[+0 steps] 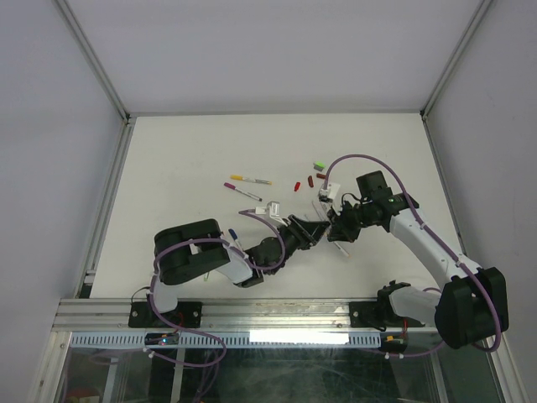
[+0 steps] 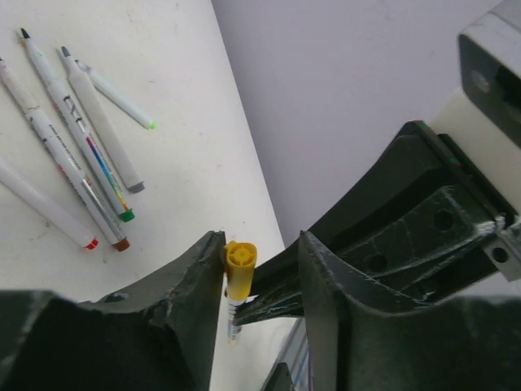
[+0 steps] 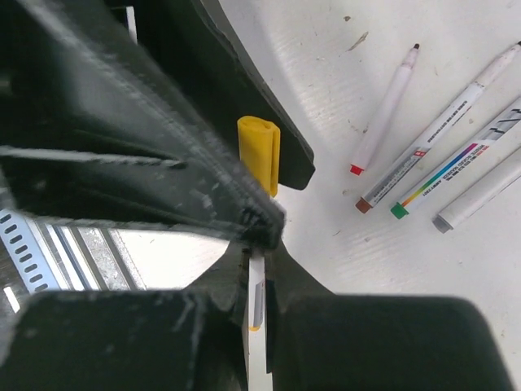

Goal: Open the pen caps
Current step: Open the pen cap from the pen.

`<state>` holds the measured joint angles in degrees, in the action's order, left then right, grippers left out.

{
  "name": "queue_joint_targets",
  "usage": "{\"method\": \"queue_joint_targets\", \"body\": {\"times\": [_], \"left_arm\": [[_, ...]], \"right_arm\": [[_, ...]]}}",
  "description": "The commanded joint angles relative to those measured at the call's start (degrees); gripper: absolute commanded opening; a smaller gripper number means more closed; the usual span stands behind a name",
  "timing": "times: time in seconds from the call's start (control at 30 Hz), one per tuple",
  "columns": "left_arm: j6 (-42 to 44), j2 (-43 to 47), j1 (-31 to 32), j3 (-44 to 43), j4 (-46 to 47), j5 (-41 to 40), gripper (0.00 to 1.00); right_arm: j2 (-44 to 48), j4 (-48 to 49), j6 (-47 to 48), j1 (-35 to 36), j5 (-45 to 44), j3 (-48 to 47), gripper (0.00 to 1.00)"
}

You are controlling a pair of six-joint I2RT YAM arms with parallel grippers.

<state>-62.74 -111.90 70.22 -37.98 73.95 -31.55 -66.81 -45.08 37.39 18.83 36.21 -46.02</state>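
Pen caps (image 1: 296, 185) lie loose in the table's far half, right of centre. Over the table's middle my left gripper (image 1: 312, 229) and right gripper (image 1: 339, 227) meet nose to nose.

Left wrist: the yellow cap (image 2: 240, 269) sits between half-open fingers (image 2: 195, 277), one touching and the other apart, so nothing is gripped.

Right wrist: its fingers (image 3: 342, 342) are clamped tight on the pen barrel (image 3: 256, 305).

I'd centre the cap, squeeze squarely, then pull straight along the barrel.
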Motion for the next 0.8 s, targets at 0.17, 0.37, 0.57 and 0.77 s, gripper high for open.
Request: {"method": "queue_joint_targets", "body": {"times": [0.17, 0.37, 0.57, 0.77], "left_arm": [[-1.0, 0.5, 0.7, -1.2, 0.0, -0.9, 0.02], [1.6, 1.7, 0.7, 0.8, 5.3, -0.7, 0.0], [7.1, 3.8, 0.4, 4.3, 15.6, -0.6, 0.0], [8.3, 3.5, -0.2, 4.5, 19.6, 1.3, 0.0]], "right_arm": [[1.1, 2.3, -0.4, -0.3, 0.7, -0.9, 0.0], [1.9, 1.6, 0.1, -0.4, 2.3, -1.0, 0.22], [2.6, 1.8, 0.1, -0.4, 3.0, -0.5, 0.54], [1.9, 1.4, 0.3, -0.3, 4.9, -0.5, 0.5]]}}
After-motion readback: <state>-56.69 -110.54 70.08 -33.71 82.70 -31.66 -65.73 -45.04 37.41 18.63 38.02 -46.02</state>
